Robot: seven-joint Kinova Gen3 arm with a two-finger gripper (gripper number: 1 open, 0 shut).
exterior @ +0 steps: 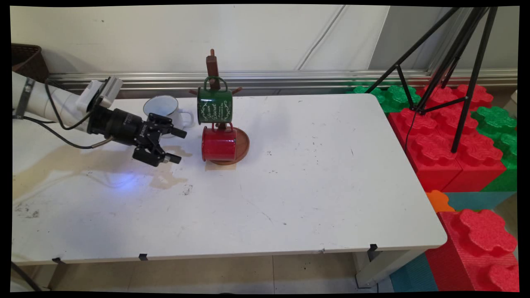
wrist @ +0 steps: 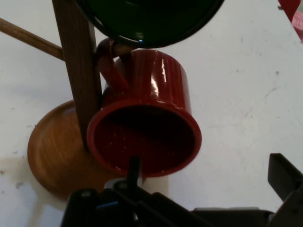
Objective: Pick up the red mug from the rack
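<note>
Gripper [exterior: 177, 145] (fingers spread, empty) just left of red mug [exterior: 219, 143] on wooden rack [exterior: 213, 66].

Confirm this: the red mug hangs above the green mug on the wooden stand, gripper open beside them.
Wrong order. The main view shows the green mug hanging above the red mug on the wooden stand. The gripper is open beside them, as stated.

White arm comes in from left, low over surface, wrist slanted downward, pointing right. Black gripper [exterior: 177, 145] w/ fingers [exterior: 179, 133] spread apart, nothing betw them.
</note>
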